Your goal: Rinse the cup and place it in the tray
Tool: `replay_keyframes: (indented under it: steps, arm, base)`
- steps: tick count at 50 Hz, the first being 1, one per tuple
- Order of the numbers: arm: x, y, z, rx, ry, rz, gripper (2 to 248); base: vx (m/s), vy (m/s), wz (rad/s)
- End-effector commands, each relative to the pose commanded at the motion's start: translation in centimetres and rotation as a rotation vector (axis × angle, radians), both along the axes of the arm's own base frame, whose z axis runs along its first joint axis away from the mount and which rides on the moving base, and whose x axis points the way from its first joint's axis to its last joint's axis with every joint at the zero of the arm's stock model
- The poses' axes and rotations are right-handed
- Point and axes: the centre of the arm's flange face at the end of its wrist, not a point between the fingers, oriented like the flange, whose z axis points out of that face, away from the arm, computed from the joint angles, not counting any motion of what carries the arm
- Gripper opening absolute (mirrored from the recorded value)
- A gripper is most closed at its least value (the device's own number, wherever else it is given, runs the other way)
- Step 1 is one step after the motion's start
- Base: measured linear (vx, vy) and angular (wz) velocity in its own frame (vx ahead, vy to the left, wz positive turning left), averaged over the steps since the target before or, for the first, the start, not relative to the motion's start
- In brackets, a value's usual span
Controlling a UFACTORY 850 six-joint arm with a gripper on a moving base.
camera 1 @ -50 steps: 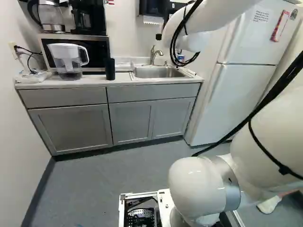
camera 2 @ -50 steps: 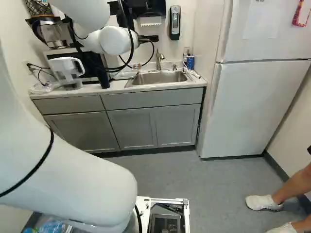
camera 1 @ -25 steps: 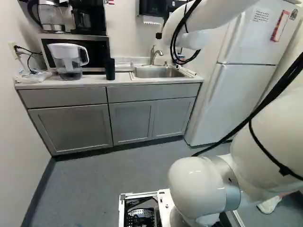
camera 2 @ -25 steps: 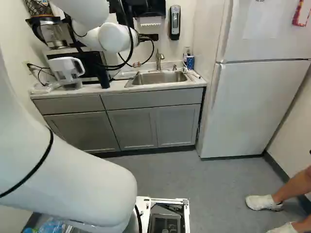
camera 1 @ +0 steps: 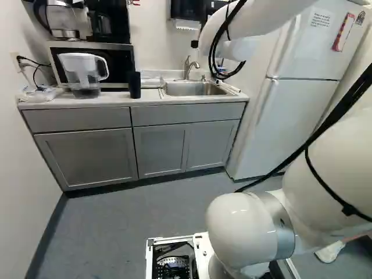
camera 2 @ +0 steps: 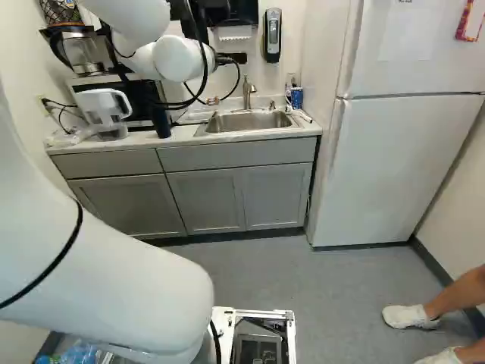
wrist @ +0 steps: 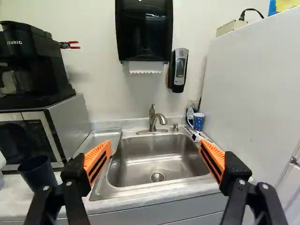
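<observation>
I see two cups and cannot tell which one is for this job. The blue cup (wrist: pixel 198 122) with white spots stands ahead of the gripper (camera 2: pixel 229 58), at the back corner of the sink (wrist: pixel 154 161), out past the finger on the fridge side. The dark cup (wrist: pixel 38 172) stands on the counter (wrist: pixel 197 187), off beside the gripper, past the other finger. Both cups are apart from the fingers.

The gripper is spread wide, with its two orange pads (wrist: pixel 98 161) well apart, and it has hold of nothing. It points at the sink, and the round drain (wrist: pixel 157 176) is ahead of it. The tap (wrist: pixel 157 123) is farther ahead, behind the sink bowl.

The shiny tray (wrist: pixel 101 137) is ahead too, right next to the sink on the dark cup's side. The microwave (wrist: pixel 77 117) is past the tray, with the coffee maker (wrist: pixel 35 61) on top. A water jug (camera 1: pixel 81 72) stands in front of the microwave.

On the wall ahead of the gripper hang the paper towel box (wrist: pixel 144 30) and the soap box (wrist: pixel 178 70). The big white fridge (wrist: pixel 253 103) is beyond the finger on the blue cup's side.
</observation>
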Motion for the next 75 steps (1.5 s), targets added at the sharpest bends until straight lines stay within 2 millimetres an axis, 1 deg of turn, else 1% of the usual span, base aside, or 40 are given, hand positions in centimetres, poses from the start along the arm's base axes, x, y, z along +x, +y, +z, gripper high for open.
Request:
replay_keyframes:
  steps: [6,23,36,75]
  arm:
    - [0.00,0.00,0.00,0.000,0.000,0.000,247]
    - [0.00,0.00,0.00,0.000,0.000,0.000,247]
    - [0.00,0.00,0.00,0.000,0.000,0.000,247]
    - [0.00,0.00,0.00,0.000,0.000,0.000,247]
  base:
    - [0.012,-0.071,-0.130]
    - [0.003,0.008,0.021]
    - [0.058,-0.034,0.006]
    - [0.108,-0.071,0.003]
